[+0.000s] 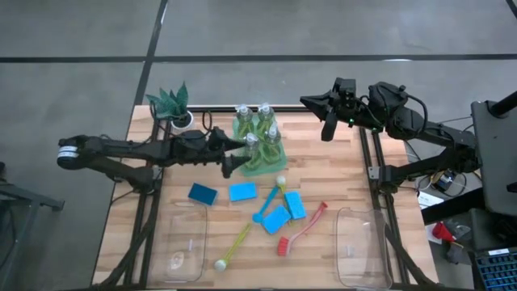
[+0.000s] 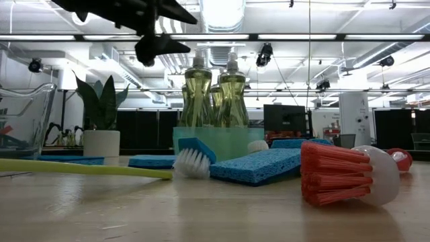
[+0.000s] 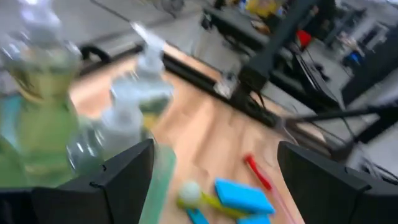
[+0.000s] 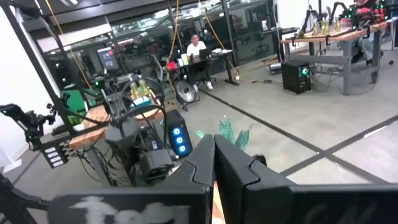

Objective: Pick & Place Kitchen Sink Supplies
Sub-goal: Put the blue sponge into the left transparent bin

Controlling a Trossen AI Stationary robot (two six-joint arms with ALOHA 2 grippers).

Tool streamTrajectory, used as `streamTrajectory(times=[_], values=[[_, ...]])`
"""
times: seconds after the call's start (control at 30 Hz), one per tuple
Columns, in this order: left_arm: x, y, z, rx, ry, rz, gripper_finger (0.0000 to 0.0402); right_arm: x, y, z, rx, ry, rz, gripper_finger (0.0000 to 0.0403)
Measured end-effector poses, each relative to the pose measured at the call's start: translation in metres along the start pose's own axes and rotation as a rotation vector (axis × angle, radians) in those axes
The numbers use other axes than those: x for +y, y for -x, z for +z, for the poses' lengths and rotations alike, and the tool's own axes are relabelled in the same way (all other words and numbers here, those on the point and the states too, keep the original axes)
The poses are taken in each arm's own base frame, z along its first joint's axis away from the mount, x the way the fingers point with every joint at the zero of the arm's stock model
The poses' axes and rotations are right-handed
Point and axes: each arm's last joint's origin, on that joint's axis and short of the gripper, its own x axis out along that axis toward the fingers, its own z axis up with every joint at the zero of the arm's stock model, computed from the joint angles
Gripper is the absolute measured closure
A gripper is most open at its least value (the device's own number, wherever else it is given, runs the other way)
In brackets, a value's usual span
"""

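Note:
Four clear bottles of yellow-green liquid [image 1: 258,133] stand upright in a translucent green tray [image 1: 262,164] at the table's far middle; the low view shows them too [image 2: 215,91]. Several blue sponges [image 1: 242,191] lie flat in front of the tray, among a blue brush [image 1: 269,200], a red brush [image 1: 304,229] and a yellow brush [image 1: 234,246]. My left gripper [image 1: 236,158] hovers open just left of the tray, above the table [image 2: 158,44]; in its wrist view [image 3: 214,180] the bottles [image 3: 106,134] sit close beside one finger. My right gripper [image 1: 329,123] is shut [image 4: 214,165], raised at the far right edge.
A clear bin [image 1: 184,242] lies at the near left and another clear bin [image 1: 359,246] at the near right. A small potted plant [image 1: 174,105] stands at the far left corner, behind my left arm. Bare wood [image 1: 323,170] shows right of the tray.

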Motion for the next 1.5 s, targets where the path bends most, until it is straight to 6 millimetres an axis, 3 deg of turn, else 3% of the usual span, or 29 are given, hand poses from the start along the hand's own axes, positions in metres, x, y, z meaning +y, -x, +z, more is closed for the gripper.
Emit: streamTrajectory(times=[0.13,0.3,0.57,0.93,1.1,1.5], values=[[-0.002,0.01,-0.004,0.111,0.02,-0.075,0.0071,-0.002,-0.002,-0.006,0.03,-0.029,-0.009,0.0394],[0.001,0.015,-0.023,0.375,0.078,-0.158,0.0071,-0.002,-0.003,-0.01,0.041,-0.043,-0.013,0.0394],[0.015,0.008,-0.052,0.627,0.074,-0.011,0.0071,-0.002,-0.005,-0.012,0.05,-0.049,-0.014,0.0394],[0.03,-0.03,-0.089,0.778,-0.04,0.073,0.0071,-0.001,-0.01,-0.016,0.062,-0.08,-0.012,0.0394],[0.038,-0.039,-0.099,0.792,-0.1,0.169,0.0072,0.0,-0.011,-0.017,0.064,-0.1,-0.011,0.0394],[0.042,-0.051,-0.109,0.798,-0.155,0.17,0.0099,0.003,-0.011,-0.018,0.07,-0.097,0.004,0.0394]])
